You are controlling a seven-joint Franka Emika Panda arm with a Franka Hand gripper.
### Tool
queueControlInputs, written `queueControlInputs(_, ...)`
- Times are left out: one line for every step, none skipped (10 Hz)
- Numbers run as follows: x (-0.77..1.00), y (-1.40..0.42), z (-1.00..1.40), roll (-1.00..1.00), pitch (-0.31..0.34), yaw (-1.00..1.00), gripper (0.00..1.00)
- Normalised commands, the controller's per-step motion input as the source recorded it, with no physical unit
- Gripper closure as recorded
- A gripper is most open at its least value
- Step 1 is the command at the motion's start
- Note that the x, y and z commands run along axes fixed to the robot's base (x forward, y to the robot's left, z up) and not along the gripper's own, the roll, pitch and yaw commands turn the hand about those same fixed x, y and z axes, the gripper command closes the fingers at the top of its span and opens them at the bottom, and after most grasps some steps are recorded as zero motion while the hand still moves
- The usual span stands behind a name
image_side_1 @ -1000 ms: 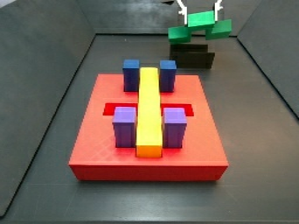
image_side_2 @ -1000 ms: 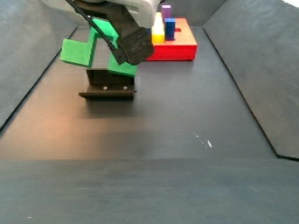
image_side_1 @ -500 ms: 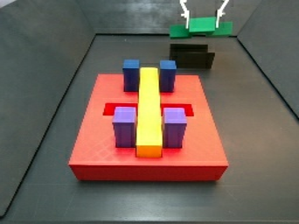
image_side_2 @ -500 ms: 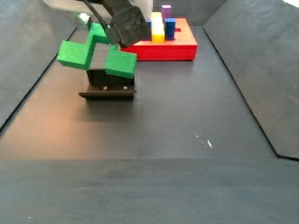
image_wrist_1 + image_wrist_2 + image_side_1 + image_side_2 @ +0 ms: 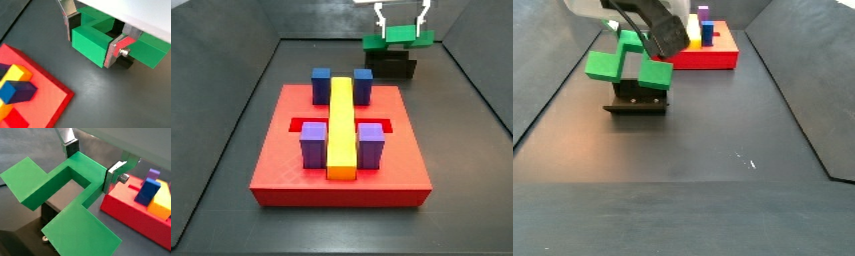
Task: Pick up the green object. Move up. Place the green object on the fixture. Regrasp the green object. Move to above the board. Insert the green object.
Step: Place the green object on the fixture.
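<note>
Two silver fingers [image 5: 113, 174] are clamping the green object [image 5: 63, 198] between them, one on each side of its middle arm, seen in both wrist views [image 5: 100, 42]. Gripper [image 5: 404, 22] is hanging at the far end of the dark surface [image 5: 714, 150], directly over the fixture [image 5: 392, 64]. Green object is sitting low, its underside at or just above the fixture's top in a side view [image 5: 396, 40]; cannot tell whether they are touching. In a side view [image 5: 627, 60] the piece is showing as two green lobes above the dark fixture [image 5: 637, 99]. Board [image 5: 338, 150] is lying nearer the camera in that side view, well apart from the fixture, carrying a yellow bar [image 5: 341, 125], two blue blocks [image 5: 321, 84] and two purple blocks [image 5: 313, 143]. In a wrist view the board's red corner [image 5: 137, 218] is showing just beside the gripped piece.
</note>
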Motion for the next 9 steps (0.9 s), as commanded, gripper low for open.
queueControlInputs(-0.14,-0.03,-0.13,-0.26,-0.069,0.0,1.0)
queueControlInputs(-0.05,-0.04,-0.22,0.0,-0.029,0.0,1.0)
queueControlInputs(0.0,0.0,-0.26,0.03,0.0,0.09,1.0)
queueControlInputs(0.05,0.0,-0.12,-0.07,0.0,0.29,1.0)
queueControlInputs(-0.06,0.0,-0.05,-0.11,0.0,0.12,1.0)
queueControlInputs(-0.02,0.0,0.0,-0.11,-0.011,0.0,1.0)
queueControlInputs(0.0,0.02,0.0,-0.03,0.0,0.13,1.0)
queueControlInputs(0.03,0.0,0.0,0.0,0.0,0.19,1.0)
queueControlInputs(0.06,0.06,0.0,0.0,0.0,0.34,1.0)
